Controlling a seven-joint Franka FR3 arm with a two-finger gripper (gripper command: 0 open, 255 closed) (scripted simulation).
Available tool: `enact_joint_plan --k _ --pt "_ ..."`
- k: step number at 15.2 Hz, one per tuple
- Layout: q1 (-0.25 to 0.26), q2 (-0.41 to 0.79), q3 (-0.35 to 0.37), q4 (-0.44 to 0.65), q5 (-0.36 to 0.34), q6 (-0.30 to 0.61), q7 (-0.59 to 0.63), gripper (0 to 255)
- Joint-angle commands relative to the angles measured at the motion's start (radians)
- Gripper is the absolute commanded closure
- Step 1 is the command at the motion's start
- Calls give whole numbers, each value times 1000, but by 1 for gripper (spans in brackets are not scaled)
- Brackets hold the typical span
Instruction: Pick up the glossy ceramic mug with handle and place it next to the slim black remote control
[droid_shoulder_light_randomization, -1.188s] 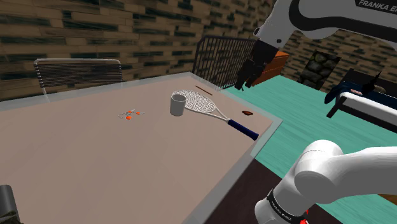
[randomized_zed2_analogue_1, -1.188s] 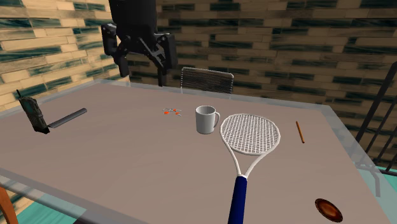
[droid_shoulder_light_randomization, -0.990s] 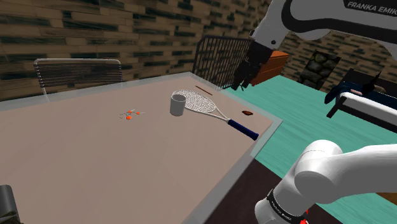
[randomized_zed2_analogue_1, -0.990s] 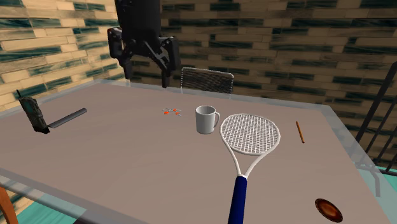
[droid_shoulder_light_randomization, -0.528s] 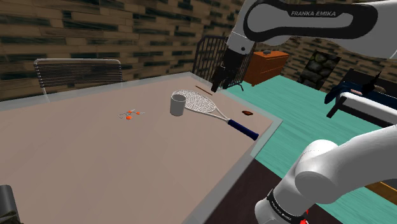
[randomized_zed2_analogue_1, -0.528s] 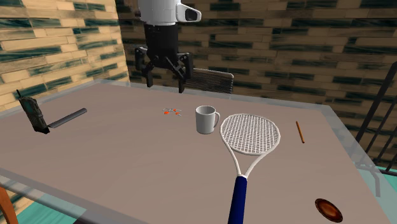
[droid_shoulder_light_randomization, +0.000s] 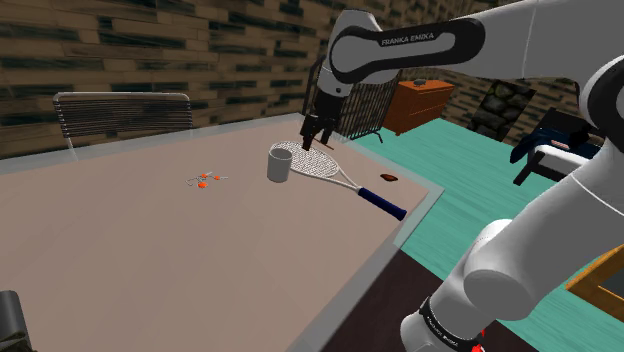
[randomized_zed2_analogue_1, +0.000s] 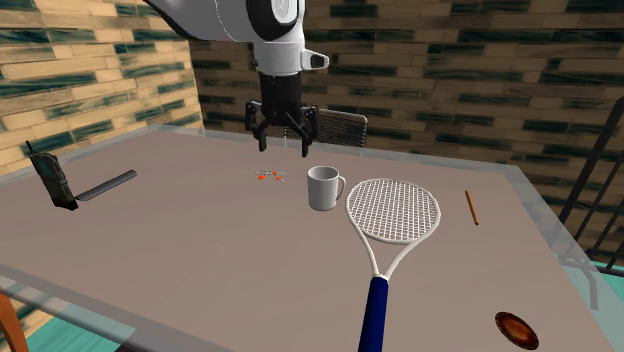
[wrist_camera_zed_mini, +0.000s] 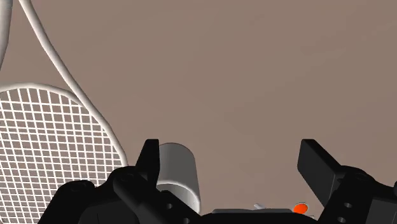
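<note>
— What is the surface like, taking the second exterior view from its left?

— A wide table (randomized_zed2_analogue_1: 200, 270) with a dull pinkish-brown top and a pale, glassy rim. Near the left edge a dark handset with a stub antenna stands on end, a little tilted. The slim dark grey remote (randomized_zed2_analogue_1: 108, 184) lies flat just beside it. Then comes bare top, then a few small orange bits (randomized_zed2_analogue_1: 270, 176).

— And the gripper?

— The gripper (randomized_zed2_analogue_1: 282, 138) hangs above the table near the orange bits and the mug, its fingers spread wide and nothing held. In the wrist view the gripper (wrist_camera_zed_mini: 232, 158) looks down on brown top. The mug (wrist_camera_zed_mini: 179, 170) stands below, close by one finger and untouched.

— Where is the mug itself?

— The pale grey-white mug (randomized_zed2_analogue_1: 322, 187) stands upright mid-table, well apart from the remote. Its handle is turned toward a white-framed racket (randomized_zed2_analogue_1: 392, 211). The racket's head lies just beside the mug, and its blue grip points at the near edge. Further right are a thin brown stick (randomized_zed2_analogue_1: 471, 207) and a small brown disc (randomized_zed2_analogue_1: 517, 327) near the corner.

— The room?

— There are brick walls (randomized_zed2_analogue_1: 450, 60) behind, a slatted chair (randomized_zed2_analogue_1: 325, 126) at the far side and a dark railing (randomized_zed2_analogue_1: 597, 150) at the right. The shoulder view adds a teal floor (droid_shoulder_light_randomization: 480, 175) and an orange-brown cabinet (droid_shoulder_light_randomization: 418, 102) beyond the table.
</note>
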Motion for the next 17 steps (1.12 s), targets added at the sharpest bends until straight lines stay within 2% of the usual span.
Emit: enact_joint_plan --k 1,8,14,17 --pt "1 78 3 50 -12 21 -3 0" --pt "11 360 13 270 -59 55 -3 0" --pt "26 609 13 513 -99 36 -4 0" --pt "26 622 12 492 -100 70 -3 0"
